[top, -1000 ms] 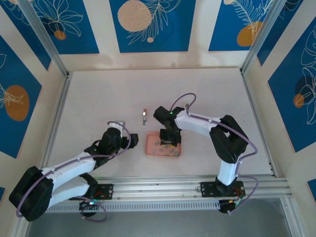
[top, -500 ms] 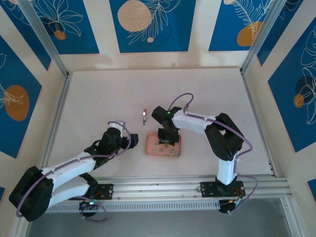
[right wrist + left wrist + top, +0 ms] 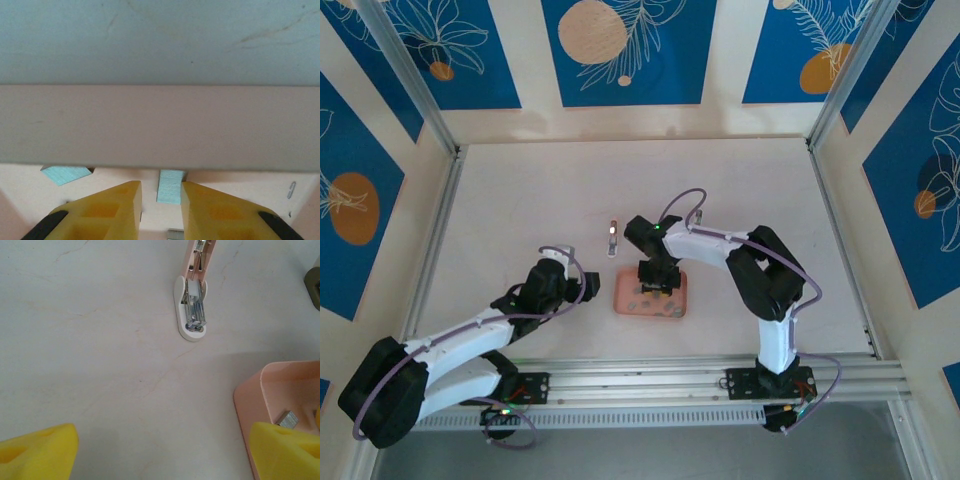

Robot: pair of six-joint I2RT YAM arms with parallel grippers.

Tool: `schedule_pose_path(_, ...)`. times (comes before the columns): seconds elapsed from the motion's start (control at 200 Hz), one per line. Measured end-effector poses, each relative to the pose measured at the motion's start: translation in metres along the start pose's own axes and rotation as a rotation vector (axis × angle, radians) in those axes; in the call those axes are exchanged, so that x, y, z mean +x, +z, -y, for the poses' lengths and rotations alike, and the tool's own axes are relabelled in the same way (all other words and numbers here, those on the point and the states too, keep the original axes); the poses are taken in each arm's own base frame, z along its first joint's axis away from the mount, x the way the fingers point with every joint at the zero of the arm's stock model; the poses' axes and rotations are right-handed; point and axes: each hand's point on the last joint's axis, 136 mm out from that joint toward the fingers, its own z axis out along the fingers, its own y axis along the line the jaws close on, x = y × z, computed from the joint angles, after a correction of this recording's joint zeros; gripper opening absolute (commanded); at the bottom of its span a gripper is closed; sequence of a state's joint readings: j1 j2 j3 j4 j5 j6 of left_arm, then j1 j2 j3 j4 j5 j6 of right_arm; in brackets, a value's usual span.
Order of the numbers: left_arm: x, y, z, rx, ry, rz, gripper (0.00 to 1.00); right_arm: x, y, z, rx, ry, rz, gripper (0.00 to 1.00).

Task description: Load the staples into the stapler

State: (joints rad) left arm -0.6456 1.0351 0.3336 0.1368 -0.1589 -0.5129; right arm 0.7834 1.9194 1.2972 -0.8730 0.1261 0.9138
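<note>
The staples (image 3: 639, 294) – tiny short grey metal strips – lie scattered on the floor of the shallow pink rectangular tray (image 3: 621, 300), which sits a little toward 6 o'clock from the middle of the pale table (image 3: 520, 200). In the right wrist view one strip (image 3: 170, 186) lies just under the tray's far wall (image 3: 160, 125), with another off at 9 o'clock from it. The right gripper (image 3: 161, 192) reaches down into the tray, its yellow foam pads (image 3: 112, 205) drawn in to a narrow gap. That strip sits in the gap, against the right pad and clear of the left – not pinched. The small pinkish-white stapler (image 3: 192, 310) lies on the table at 11 o'clock from the tray, near it but apart, its metal channel exposed. At 9 o'clock from the tray the left gripper (image 3: 162, 452) hovers low over the table with its jaws spread wide and nothing between them. One pad overlaps the tray's near corner (image 3: 250, 395) in its own view.
</note>
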Motion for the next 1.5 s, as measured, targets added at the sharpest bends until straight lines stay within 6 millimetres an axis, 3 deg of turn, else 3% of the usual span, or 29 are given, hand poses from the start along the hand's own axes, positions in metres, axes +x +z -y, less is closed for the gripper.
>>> schedule_pose_path(0.51, 0.004, -0.001, -0.002, -0.012, 0.029, -0.021, 0.87, -0.005, -0.010, -0.004, 0.014, -0.023, 0.035, 0.35)
schedule_pose_path(1.12, -0.005, -0.005, 0.001, -0.005, 0.053, -0.001, 0.86, -0.013, -0.007, -0.002, -0.002, -0.006, 0.043, 0.32)
schedule_pose_path(1.501, -0.005, -0.007, 0.001, -0.006, 0.052, -0.001, 0.86, -0.005, 0.000, 0.004, 0.023, -0.013, 0.025, 0.32)
